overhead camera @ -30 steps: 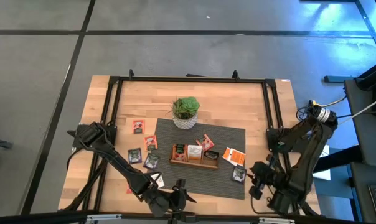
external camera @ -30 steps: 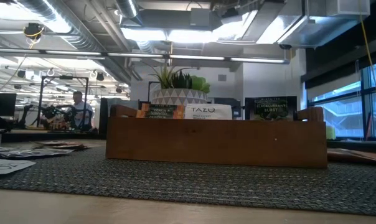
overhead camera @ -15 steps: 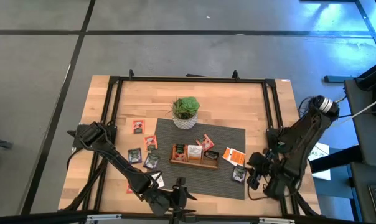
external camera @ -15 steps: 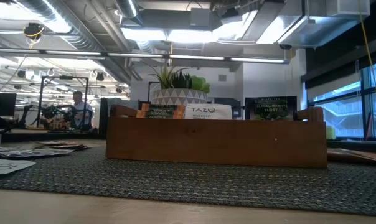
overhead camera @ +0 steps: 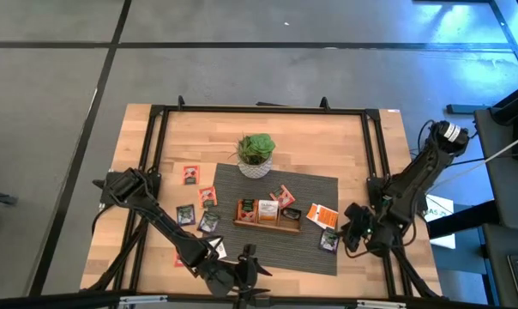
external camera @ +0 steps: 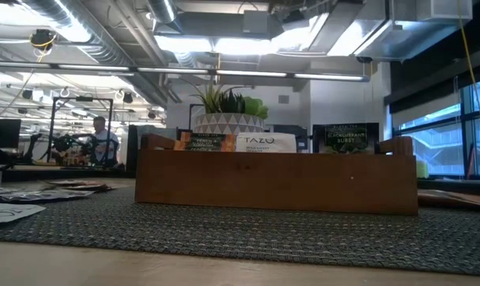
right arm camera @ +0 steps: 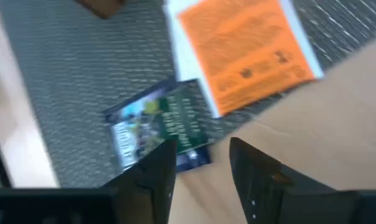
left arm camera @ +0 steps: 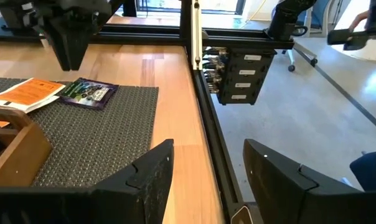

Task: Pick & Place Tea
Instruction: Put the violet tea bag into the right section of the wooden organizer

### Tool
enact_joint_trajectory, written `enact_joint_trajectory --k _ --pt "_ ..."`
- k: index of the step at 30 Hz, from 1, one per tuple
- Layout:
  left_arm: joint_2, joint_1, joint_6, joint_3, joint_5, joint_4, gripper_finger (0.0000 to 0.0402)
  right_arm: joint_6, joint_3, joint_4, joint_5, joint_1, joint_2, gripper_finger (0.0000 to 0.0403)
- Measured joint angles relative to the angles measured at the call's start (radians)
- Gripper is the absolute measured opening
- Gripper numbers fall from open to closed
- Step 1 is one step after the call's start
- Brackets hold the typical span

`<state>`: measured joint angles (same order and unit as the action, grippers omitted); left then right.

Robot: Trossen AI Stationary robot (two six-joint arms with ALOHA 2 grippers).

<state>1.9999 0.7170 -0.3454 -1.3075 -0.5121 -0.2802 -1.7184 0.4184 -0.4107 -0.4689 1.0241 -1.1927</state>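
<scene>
Tea sachets lie around a wooden tray (overhead camera: pixel 268 214) on a dark mat (overhead camera: pixel 242 184). A dark sachet (overhead camera: pixel 329 240) and a white-and-orange one (overhead camera: pixel 322 215) lie flat at the mat's right side. My right gripper (overhead camera: pixel 353 233) hovers open just right of the dark sachet (right arm camera: pixel 157 127), its fingers (right arm camera: pixel 256 180) above the wood beside it; the orange sachet (right arm camera: pixel 244 50) lies farther on. My left gripper (overhead camera: pixel 242 270) waits open at the table's near edge, level, with nothing between its fingers (left arm camera: pixel 157 174). Three sachets (external camera: pixel 265 143) stand upright in the tray (external camera: pixel 276 183).
A potted plant (overhead camera: pixel 255 154) stands at the mat's far edge. Several more sachets (overhead camera: pixel 197 206) lie left of the tray, on mat and wood. A black frame (overhead camera: pixel 375 154) runs along the table's sides. People work in the room beyond (external camera: pixel 101 139).
My right gripper has come down toward the dark sachet at the mat's right side and tipped more steeply downward, while the arm's elbow swung toward the table's far edge. The sachets and the tray have kept their places.
</scene>
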Motion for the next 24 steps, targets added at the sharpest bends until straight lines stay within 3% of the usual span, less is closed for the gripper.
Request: enact_joint_trajectory --k 10,24 --pt "0.0 0.0 0.0 0.0 -0.002 0.0 0.019 -0.068 -0.073 0.108 -0.007 0.0 0.0 0.022" --pt "-0.002 0.0 0.0 0.0 -0.002 0.023 0.0191 -0.045 -0.077 0.234 0.016 -0.001 -0.065 0.0224"
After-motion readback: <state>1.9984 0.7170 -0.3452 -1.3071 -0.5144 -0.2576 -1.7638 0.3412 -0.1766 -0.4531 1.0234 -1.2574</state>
